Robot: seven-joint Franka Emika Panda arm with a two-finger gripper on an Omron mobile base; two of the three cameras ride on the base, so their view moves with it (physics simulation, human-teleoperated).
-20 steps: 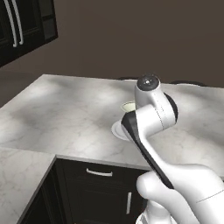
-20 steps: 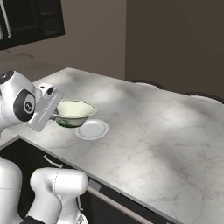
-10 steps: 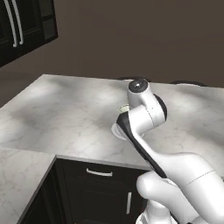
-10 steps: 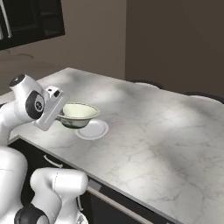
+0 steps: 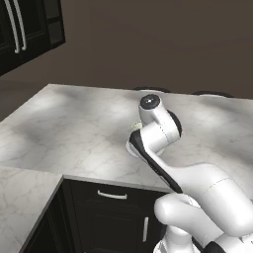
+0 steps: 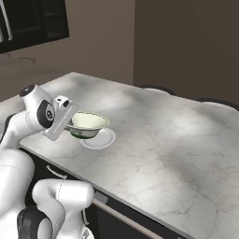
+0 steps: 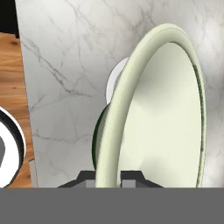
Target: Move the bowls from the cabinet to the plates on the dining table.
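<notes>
Your gripper [image 7: 108,176] was clamped tight on the cream bowl's [image 6: 87,124] rim above the plate [image 6: 103,140]; releasing off-centre risked it tipping.

Plain brown walls [image 6: 186,46] meet at corner behind table. Wood plank floor [image 7: 8,87], warm orange-brown. Dark lower cupboards [image 5: 113,217] with short silver handles. Two dark chair backs [image 6: 156,88] at far edge. Soft, dim light.

Dim, soft render; pale light patches on the dining table [image 6: 177,140] beyond the gripper [image 7: 108,177]; slightly coarse, no glare.
</notes>
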